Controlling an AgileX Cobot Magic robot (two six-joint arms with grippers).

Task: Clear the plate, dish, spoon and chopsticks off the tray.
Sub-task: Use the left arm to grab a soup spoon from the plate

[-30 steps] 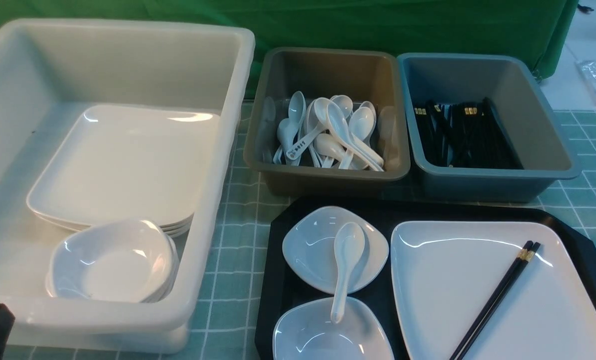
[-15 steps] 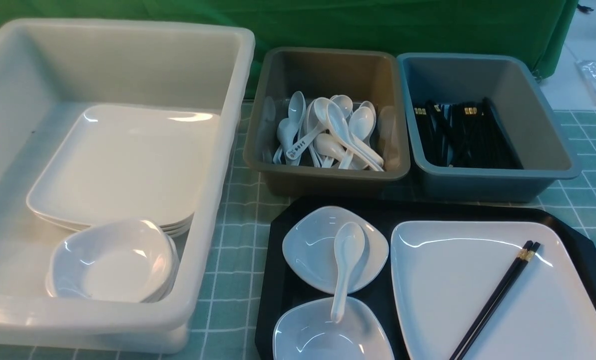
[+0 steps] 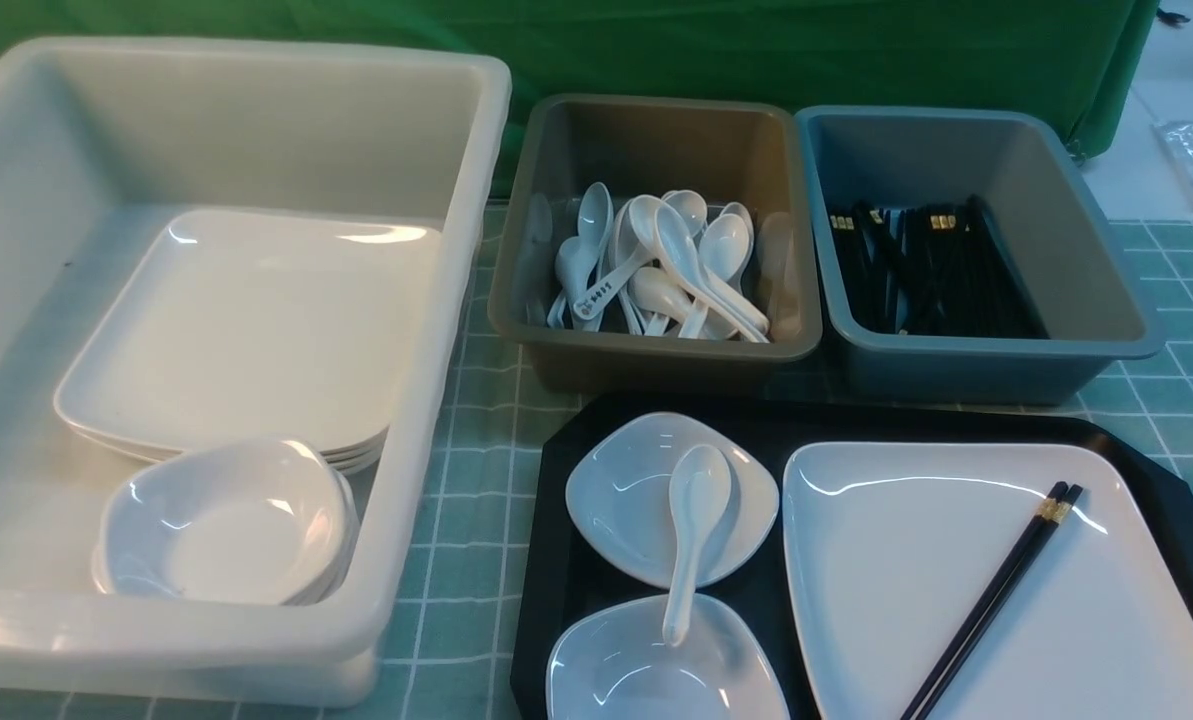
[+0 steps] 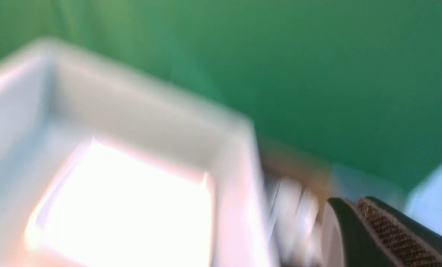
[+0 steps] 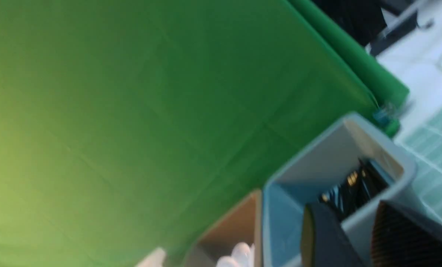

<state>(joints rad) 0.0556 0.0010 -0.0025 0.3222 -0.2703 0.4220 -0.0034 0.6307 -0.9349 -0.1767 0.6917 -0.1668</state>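
The black tray lies at the front right of the table. On its right half rests the large white plate, with the black chopsticks lying slantwise across it. On the tray's left half are two small white dishes, one farther and one nearer. The white spoon lies across both. Neither gripper shows in the front view. In the blurred left wrist view my left gripper is shut and empty. My right gripper is open with nothing between its fingers.
A big white tub at the left holds stacked plates and small dishes. Behind the tray stand a brown tub of spoons and a blue-grey tub of chopsticks. A green curtain closes the back.
A black part of my left arm at the front view's lower left corner has gone out of view. Nothing on the tray has moved.
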